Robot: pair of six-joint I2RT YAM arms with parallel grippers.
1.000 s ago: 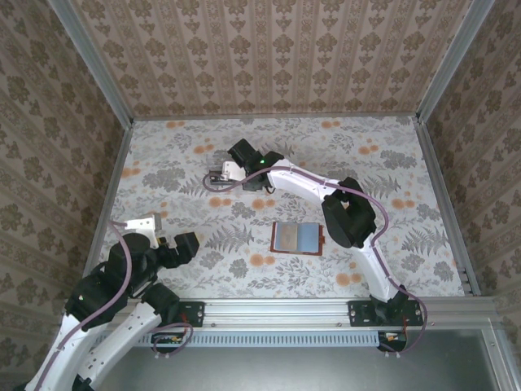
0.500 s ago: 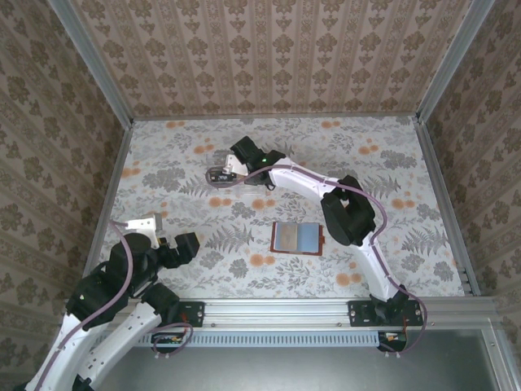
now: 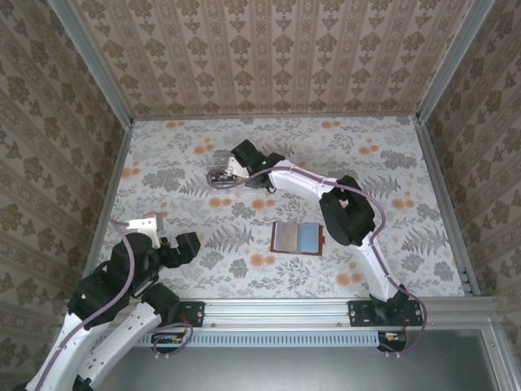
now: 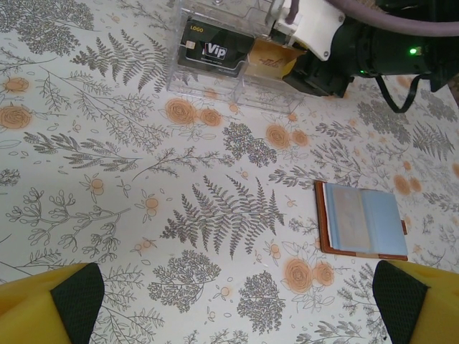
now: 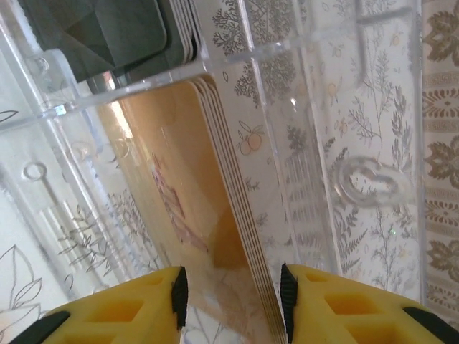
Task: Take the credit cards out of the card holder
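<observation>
- The card holder [image 3: 297, 238] is lying open and flat on the flowered table [image 3: 391, 163], with its blue-grey lining facing up. It is near the middle of the table and well apart from both arms.
- From the left wrist, the card holder [image 4: 362, 228] is showing a brown rim around that lining.
- The credit cards [image 4: 222, 51] are resting in a clear box [image 4: 215, 84] farther back on the table, away from the card holder.
- A dark grey card [image 4: 208, 47] is lying in the box's left part, showing "LOGO" in small letters and "Vip" in white.
- Orange cards [image 4: 269, 59] are sitting in the part just beside it. Seen from the right wrist, the orange cards [image 5: 179, 179] are leaning on edge as a thin stack, and a faint reddish mark on them is too blurred to read.
- The right gripper [image 5: 231, 294] is reaching into the box with its yellow fingers [image 5: 129, 308] partly apart, one on each side of the orange stack. They are not pinching it.
- The left gripper [image 4: 237, 301] is hanging over the table's near left with its jaws spread wide, holding nothing.
</observation>
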